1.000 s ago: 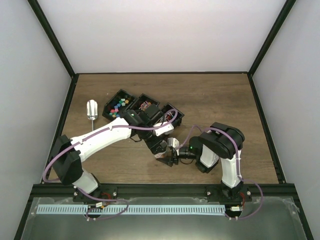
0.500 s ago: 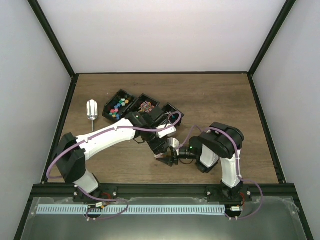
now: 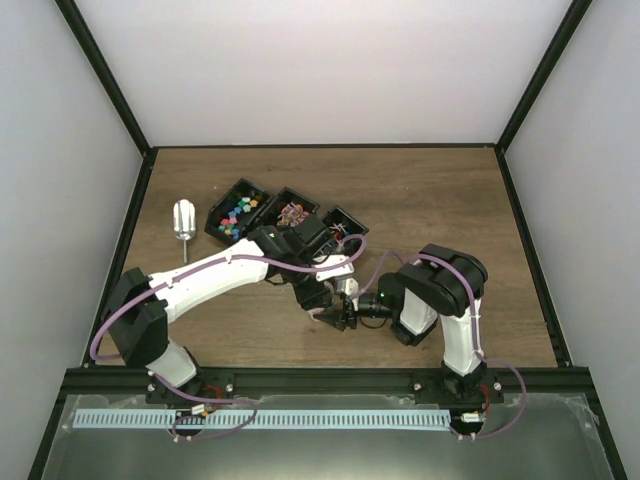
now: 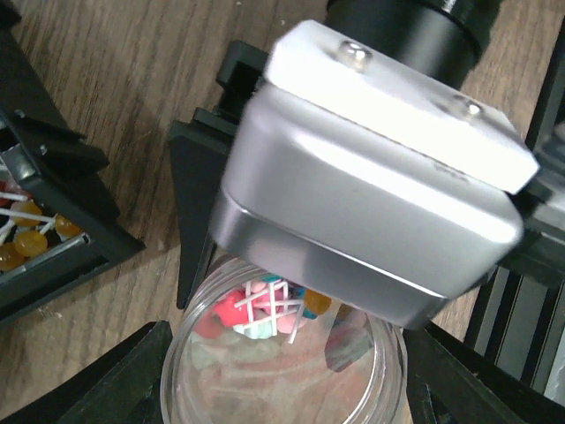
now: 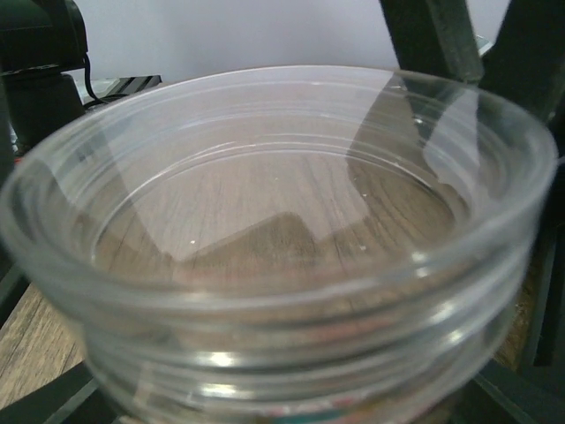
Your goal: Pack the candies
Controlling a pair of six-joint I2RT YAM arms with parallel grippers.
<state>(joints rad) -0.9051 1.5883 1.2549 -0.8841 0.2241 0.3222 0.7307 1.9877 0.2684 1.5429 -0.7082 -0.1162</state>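
Observation:
A small clear jar (image 4: 221,389) near the table's middle has pink, teal and orange candies (image 4: 265,309) with white sticks at its bottom. My left gripper (image 4: 284,384) hangs over it, one dark finger close against each side of the rim; I cannot see whether they touch. My right gripper (image 5: 282,393) reaches in low from the right and is closing on the jar (image 5: 282,221), whose rim fills that view. In the top view both grippers (image 3: 335,303) (image 3: 343,316) meet at the jar (image 3: 347,290). More candies (image 3: 235,212) lie in black trays at the back left.
Three black trays (image 3: 243,186) (image 3: 299,194) (image 3: 352,216) stand in a row behind the grippers; one tray's corner (image 4: 84,243) is just left of the jar. A silver scoop (image 3: 184,220) lies at the far left. The right wrist's silver camera block (image 4: 371,203) overhangs the jar.
My left arm has moved toward the jar and its jaws have narrowed around the rim. The right arm has stayed in place, its jaws slightly narrower.

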